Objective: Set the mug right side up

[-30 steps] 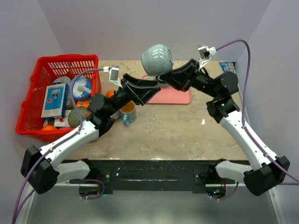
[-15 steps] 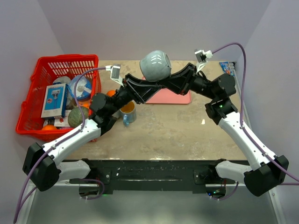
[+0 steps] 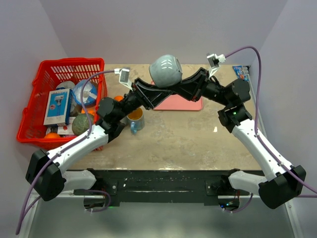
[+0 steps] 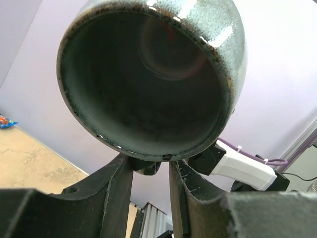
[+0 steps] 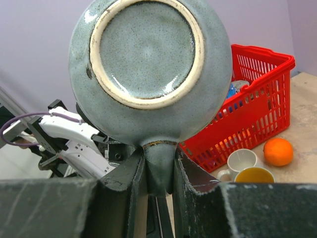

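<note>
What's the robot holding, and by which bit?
The mug, by its handle: the right fingers pinch it. The left fingers flank the handle too; grip unclear.

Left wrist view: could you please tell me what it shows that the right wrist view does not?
Only left wrist: the mug's dark inside, mouth toward the camera. Only right wrist: its glazed base, the red basket, an orange, a white cup, a yellow cup. Both: its handle, flanked by the left gripper's fingers and pinched by the right gripper.
</note>
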`<action>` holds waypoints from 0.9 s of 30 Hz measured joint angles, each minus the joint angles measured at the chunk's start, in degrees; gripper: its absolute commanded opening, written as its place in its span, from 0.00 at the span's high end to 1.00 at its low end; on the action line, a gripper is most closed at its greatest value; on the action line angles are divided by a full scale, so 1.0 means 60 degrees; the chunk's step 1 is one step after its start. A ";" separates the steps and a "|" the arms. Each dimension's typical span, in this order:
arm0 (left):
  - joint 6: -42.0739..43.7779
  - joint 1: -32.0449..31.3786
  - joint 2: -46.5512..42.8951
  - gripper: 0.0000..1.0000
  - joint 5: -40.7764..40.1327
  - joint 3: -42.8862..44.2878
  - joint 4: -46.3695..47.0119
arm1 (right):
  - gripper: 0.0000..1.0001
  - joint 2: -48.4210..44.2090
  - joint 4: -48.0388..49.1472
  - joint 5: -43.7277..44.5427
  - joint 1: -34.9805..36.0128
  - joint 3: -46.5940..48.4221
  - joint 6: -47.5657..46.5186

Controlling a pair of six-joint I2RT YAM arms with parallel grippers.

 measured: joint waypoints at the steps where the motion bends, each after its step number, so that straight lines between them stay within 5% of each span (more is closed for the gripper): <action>1: 0.0000 0.0007 0.0022 0.58 0.0044 0.0000 0.0047 | 1.00 0.0000 0.0011 -0.0011 -0.0004 0.0000 0.0004; 16: 0.0044 -0.0022 0.0295 0.53 0.0801 0.0000 0.0142 | 1.00 0.0004 0.0204 -0.0171 0.0033 0.0000 0.0339; 27: 0.0004 -0.0058 0.0350 0.60 0.0492 0.0244 -0.0047 | 1.00 0.0004 0.0382 -0.0324 0.0022 0.0000 0.0284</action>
